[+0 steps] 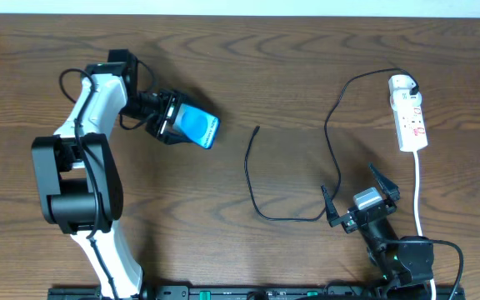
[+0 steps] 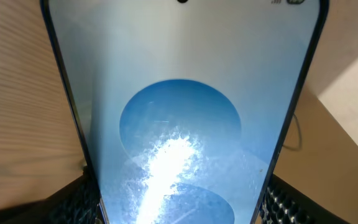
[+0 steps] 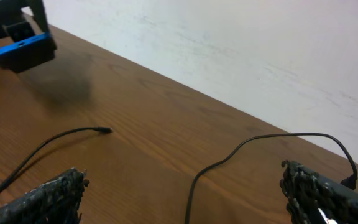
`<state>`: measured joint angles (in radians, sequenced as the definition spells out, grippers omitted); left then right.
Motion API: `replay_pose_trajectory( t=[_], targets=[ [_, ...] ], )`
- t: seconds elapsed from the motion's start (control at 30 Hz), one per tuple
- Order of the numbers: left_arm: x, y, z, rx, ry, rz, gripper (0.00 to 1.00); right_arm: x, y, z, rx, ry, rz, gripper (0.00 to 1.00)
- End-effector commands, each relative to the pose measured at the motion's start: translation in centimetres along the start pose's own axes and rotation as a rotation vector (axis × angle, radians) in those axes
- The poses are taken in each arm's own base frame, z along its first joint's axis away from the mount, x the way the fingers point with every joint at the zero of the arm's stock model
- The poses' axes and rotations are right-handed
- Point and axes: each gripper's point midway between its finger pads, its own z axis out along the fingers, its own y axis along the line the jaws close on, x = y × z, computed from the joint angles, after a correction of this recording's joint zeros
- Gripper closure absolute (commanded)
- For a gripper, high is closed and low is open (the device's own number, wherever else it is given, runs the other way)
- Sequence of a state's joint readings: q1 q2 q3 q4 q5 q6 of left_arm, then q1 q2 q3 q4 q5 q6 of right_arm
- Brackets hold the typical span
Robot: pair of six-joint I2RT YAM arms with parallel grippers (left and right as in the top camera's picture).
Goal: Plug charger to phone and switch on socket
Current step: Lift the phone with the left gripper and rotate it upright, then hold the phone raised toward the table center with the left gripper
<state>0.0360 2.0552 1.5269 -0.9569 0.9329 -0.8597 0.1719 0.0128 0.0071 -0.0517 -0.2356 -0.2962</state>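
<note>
The phone (image 1: 200, 127), its screen light blue, is lifted off the table at the left, and my left gripper (image 1: 170, 118) is shut on its edges. It fills the left wrist view as the phone (image 2: 179, 106), held between the dark fingers (image 2: 72, 200). The charger (image 1: 250, 171) is a thin black cable lying loose in the middle, its plug tip (image 1: 258, 127) free and pointing away. It loops back to the white socket (image 1: 412, 117) at the far right. My right gripper (image 1: 355, 192) stands open well above the table, beside the cable's near bend. In the right wrist view the charger (image 3: 194, 186) runs between the fingers (image 3: 50, 198).
The socket's thick white cord (image 1: 417, 192) runs down the right side towards the table's front edge, close to my right arm. The plug tip (image 3: 107, 130) lies on bare wood. A pale wall (image 3: 260, 56) stands behind the table's far edge.
</note>
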Motion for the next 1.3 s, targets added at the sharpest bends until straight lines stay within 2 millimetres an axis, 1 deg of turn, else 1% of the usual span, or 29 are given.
replay_pose_trajectory(
  t=[0.0,0.13,0.33,0.5,0.93,1.1,1.27],
  targets=[
    [3.1,-3.0,-0.3,0.110,0.124,0.013,0.38,0.0,0.0,0.0,0.001,-0.001,0.012,0.01],
    [4.2,-3.8,0.0,0.135,0.177,-0.005,0.39,0.0,0.0,0.0,0.001,-0.001,0.012,0.01],
    [5.7,-4.5,0.0,0.157,0.257,-0.086,0.40,0.0,0.0,0.0,0.001,-0.001,0.011,0.01],
    [6.0,-4.6,-0.1,0.154,0.279,-0.170,0.41,0.0,0.0,0.0,0.001,-0.001,0.012,0.01],
    [6.1,-4.6,0.0,0.130,0.292,-0.309,0.41,0.0,0.0,0.0,0.001,-0.001,0.012,0.01],
    [6.2,-4.7,0.0,0.130,0.302,-0.333,0.42,0.0,0.0,0.0,0.001,-0.001,0.012,0.01],
    [7.2,-5.3,-0.5,0.157,0.369,-0.331,0.42,0.0,0.0,0.0,0.001,-0.001,0.012,0.01]
  ],
)
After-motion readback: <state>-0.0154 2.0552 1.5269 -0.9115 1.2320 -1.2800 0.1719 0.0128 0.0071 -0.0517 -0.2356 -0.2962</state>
